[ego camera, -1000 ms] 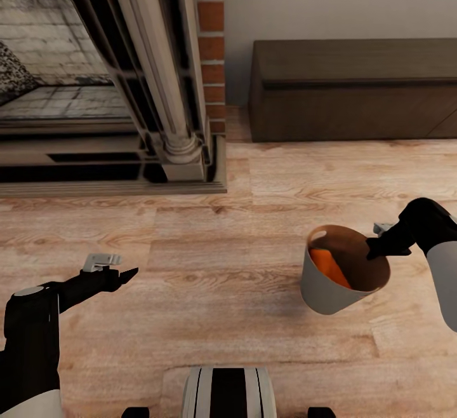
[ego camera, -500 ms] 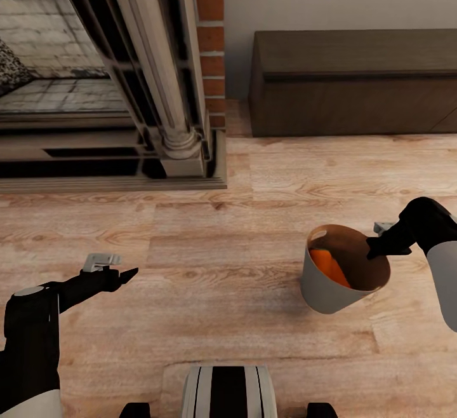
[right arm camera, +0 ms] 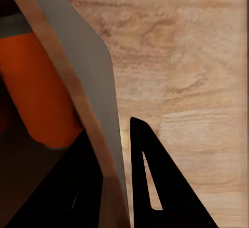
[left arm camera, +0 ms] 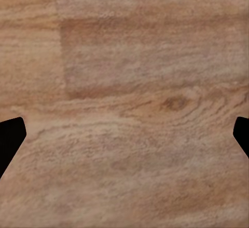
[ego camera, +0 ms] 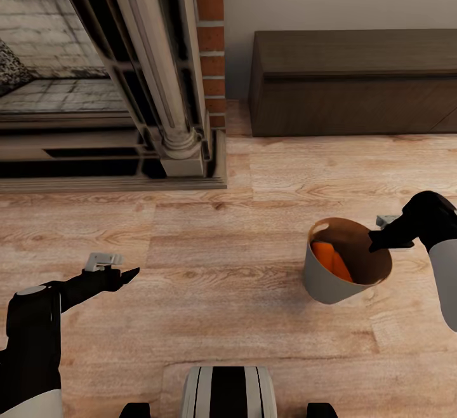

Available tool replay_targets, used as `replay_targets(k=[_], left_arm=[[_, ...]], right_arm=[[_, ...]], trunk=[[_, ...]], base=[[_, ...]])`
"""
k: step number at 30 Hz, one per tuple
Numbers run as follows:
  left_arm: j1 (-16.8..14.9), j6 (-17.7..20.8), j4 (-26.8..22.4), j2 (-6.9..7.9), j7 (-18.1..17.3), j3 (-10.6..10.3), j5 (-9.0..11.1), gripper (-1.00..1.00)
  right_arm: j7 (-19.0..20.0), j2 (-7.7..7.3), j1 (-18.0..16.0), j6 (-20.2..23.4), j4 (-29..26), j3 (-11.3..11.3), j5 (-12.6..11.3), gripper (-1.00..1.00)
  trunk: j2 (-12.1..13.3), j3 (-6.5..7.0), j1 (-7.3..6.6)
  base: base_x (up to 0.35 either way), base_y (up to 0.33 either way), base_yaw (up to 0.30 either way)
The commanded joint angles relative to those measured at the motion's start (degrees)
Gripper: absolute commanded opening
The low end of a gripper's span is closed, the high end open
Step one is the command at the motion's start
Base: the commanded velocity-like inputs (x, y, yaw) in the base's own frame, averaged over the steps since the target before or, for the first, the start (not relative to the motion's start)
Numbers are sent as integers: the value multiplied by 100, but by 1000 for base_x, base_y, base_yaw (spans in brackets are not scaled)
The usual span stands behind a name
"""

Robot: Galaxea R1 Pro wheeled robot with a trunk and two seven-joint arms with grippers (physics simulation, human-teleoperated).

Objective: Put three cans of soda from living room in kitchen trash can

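Observation:
The light grey trash can with its coppery brown inside hangs tilted above the wood floor at the right. My right gripper is shut on its rim, one finger inside and one outside the wall. An orange soda can lies inside the bin, also seen close up as an orange soda can. The other cans are hidden or out of view. My left gripper hovers over bare floor at the left, its fingertips spread wide apart with nothing between them.
The dark fireplace with a brick flank stands at the back left. A low dark wood cabinet runs along the wall at the back right. Light wood floor spreads between them and my base.
The right gripper has shifted the trash can slightly up and to the right in the view. The scene slid up a little earlier as the camera moved. The left arm holds still.

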Motion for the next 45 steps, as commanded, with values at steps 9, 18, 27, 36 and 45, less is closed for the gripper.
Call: replay_targets(k=[9, 18, 27, 36, 45], left_arm=[[0, 0, 2, -6, 31, -98, -9, 100], [0, 3, 2, -6, 29, -145, -17, 100], [0, 3, 2, -6, 27, -146, -17, 100], [0, 1, 2, -6, 29, -146, -16, 100], [0, 3, 2, -6, 27, -146, -15, 100]], right_arm=[[16, 1, 0, 56, -33, 3, -65, -100], [18, -8, 0, 56, -34, 5, -65, -100], [15, -8, 0, 56, -34, 22, -58, -100], [21, -106, 0, 56, -34, 22, -60, 100], [19, -142, 0, 56, -34, 22, -62, 100]], trunk=[[-10, -155, 18], [-14, -221, 25], [-14, -221, 25], [-14, -221, 25], [-14, -221, 25]], base=[[0, 0, 0], [0, 0, 0], [0, 0, 0], [0, 0, 0], [0, 0, 0]])
